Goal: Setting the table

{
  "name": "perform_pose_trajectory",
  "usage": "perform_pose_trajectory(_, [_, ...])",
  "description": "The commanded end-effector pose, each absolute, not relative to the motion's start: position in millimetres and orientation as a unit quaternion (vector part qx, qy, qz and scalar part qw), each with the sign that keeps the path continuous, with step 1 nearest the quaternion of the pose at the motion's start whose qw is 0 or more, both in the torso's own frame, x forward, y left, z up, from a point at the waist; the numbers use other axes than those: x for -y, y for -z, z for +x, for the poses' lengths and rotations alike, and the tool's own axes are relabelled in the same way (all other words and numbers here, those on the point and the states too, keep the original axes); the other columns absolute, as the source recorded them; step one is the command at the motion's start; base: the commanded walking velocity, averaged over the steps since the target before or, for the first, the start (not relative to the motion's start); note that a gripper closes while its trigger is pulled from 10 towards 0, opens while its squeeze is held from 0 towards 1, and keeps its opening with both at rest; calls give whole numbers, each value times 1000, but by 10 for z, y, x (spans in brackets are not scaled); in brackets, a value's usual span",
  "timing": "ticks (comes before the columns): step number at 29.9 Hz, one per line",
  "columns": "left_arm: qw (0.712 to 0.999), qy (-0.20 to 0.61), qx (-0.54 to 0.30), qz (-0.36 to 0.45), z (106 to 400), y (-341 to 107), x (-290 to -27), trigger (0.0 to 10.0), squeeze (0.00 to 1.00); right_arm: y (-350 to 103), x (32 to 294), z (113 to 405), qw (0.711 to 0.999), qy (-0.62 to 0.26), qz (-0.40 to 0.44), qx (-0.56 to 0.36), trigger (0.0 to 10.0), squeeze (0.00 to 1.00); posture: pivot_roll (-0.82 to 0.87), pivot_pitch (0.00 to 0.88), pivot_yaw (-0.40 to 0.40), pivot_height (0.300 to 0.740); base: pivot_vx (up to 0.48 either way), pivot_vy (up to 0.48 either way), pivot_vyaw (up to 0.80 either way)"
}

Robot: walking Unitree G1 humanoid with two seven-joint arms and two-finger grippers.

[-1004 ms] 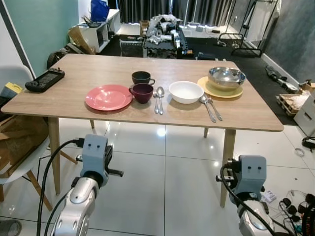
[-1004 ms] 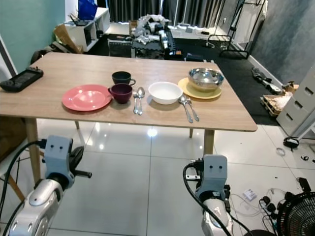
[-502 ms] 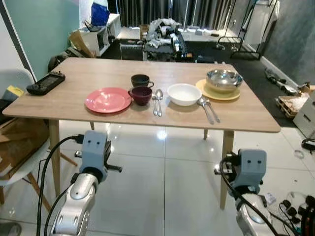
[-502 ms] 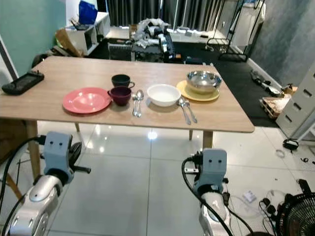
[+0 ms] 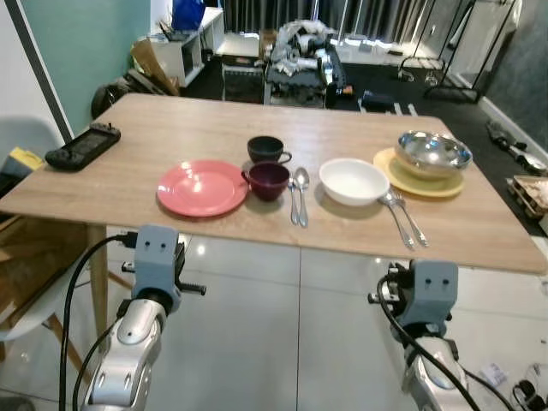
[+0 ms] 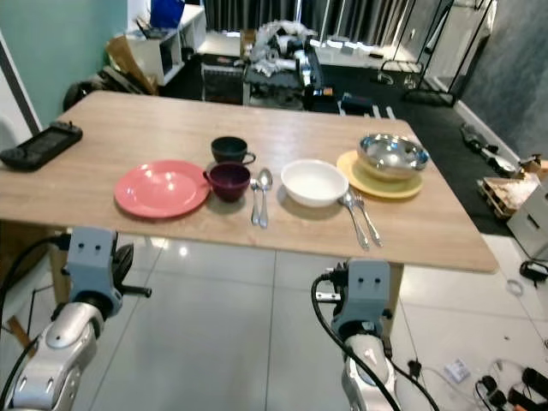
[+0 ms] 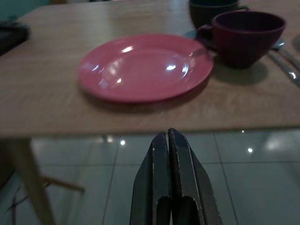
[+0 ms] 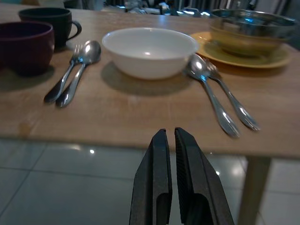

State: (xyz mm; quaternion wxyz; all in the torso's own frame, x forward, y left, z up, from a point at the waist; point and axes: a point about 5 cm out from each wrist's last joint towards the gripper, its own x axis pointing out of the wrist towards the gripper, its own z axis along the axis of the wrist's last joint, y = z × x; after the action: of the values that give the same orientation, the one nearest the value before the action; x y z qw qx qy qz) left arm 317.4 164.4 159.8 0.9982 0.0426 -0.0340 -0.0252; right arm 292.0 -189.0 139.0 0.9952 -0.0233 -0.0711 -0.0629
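Note:
The wooden table (image 5: 154, 128) carries a pink plate (image 5: 202, 187), a maroon cup (image 5: 269, 180) and a dark cup (image 5: 267, 149) behind it. A fork and spoon (image 5: 297, 193) lie beside a white bowl (image 5: 354, 181). A second spoon and fork (image 5: 401, 218) lie to its right. A steel bowl (image 5: 433, 150) sits on a yellow plate (image 5: 424, 181). Both arms are held low in front of the table's near edge. My left gripper (image 7: 168, 133) is shut, empty, and faces the pink plate (image 7: 143, 65). My right gripper (image 8: 168, 132) is shut, empty, and faces the white bowl (image 8: 150, 50).
A black handheld console (image 5: 82, 145) lies at the table's left end. A white chair (image 5: 21, 141) and cardboard stand at the left. Behind the table are a white shelf (image 5: 184, 51), a pile of gear (image 5: 300, 60) and a clothes rack (image 5: 462, 34). White tiled floor lies underfoot.
The whole view has shifted and the table looks nearer and larger, so the camera has come closer. Both arms stay low before the table edge. The tableware has not moved.

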Motion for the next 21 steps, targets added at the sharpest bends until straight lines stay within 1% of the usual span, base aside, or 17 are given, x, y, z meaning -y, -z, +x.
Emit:
perform_pose_trajectory(1, [998, 27, 23, 44, 3162, -1537, -1625, 10000, 0, -1343, 1940, 2896, 995, 72, -28, 61, 10000, 0, 106, 67, 67, 740, 465, 0, 0])
perform_pose_trajectory(5, [998, 28, 24, 44, 3164, -1543, -1625, 10000, 0, -1351, 1948, 2898, 995, 75, -27, 61, 10000, 0, 110, 73, 66, 740, 461, 0, 0])
perform_pose_trajectory(9, [997, 35, 36, 64, 3167, -1585, -1612, 10000, 0, -1392, 2026, 2910, 992, 108, 2, 68, 10000, 0, 109, 73, 67, 740, 461, 0, 0])
perform_pose_trajectory(12, [994, 51, 50, 80, 3175, -1651, -1583, 10000, 0, -1448, 2147, 2919, 984, 147, 54, 80, 10000, 0, 112, 72, 67, 740, 409, 0, 0])
perform_pose_trajectory(15, [991, 71, 62, 99, 3180, -1718, -1549, 10000, 0, -1483, 2227, 2924, 981, 163, 57, 86, 10000, 0, 114, 72, 68, 740, 0, 0, 0])
perform_pose_trajectory(19, [979, 131, 78, 135, 3166, -1844, -1470, 10000, 0, -1571, 2333, 2936, 980, 171, -1, 97, 10000, 0, 114, 72, 68, 740, 0, 0, 0])
perform_pose_trajectory(21, [977, 136, 76, 142, 3168, -1867, -1474, 10000, 0, -1590, 2361, 2940, 980, 174, -1, 98, 10000, 0, 114, 72, 68, 740, 0, 0, 0])
